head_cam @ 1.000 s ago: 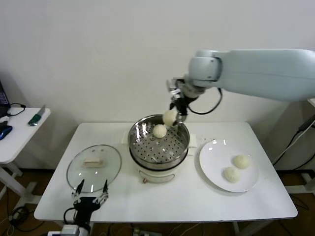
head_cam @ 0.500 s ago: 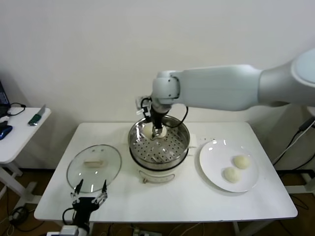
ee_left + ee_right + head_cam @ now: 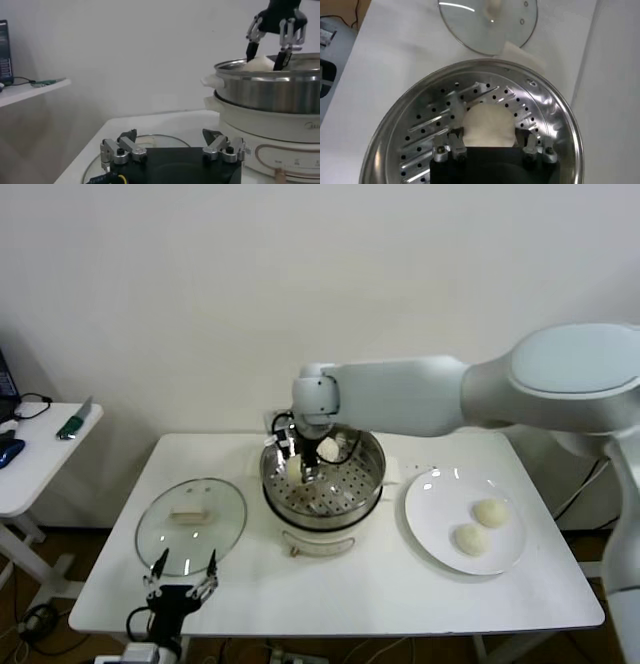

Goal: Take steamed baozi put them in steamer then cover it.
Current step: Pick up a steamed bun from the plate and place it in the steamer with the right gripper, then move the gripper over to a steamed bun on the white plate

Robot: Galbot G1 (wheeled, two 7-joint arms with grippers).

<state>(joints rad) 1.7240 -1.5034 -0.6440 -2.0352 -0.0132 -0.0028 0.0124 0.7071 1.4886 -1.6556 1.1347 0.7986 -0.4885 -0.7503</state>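
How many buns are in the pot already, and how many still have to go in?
One baozi already sits in the steamer. The right pincer is down inside the basket, shut on a second bun close to the holed floor. Two buns still wait on the white plate. The glass lid lies on the table, not yet on. The left pincer waits open at the table's front edge.

A plain white wall [image 3: 200, 304] is standing behind the right gripper, evenly lit. A white table [image 3: 350, 594] is spreading below it. Far to the gripper's left, a smaller side table [image 3: 40, 454] is carrying a green-handled tool [image 3: 72, 424] and dark cables [image 3: 30, 404]. Brown floor [image 3: 30, 569] is showing beneath that side table.
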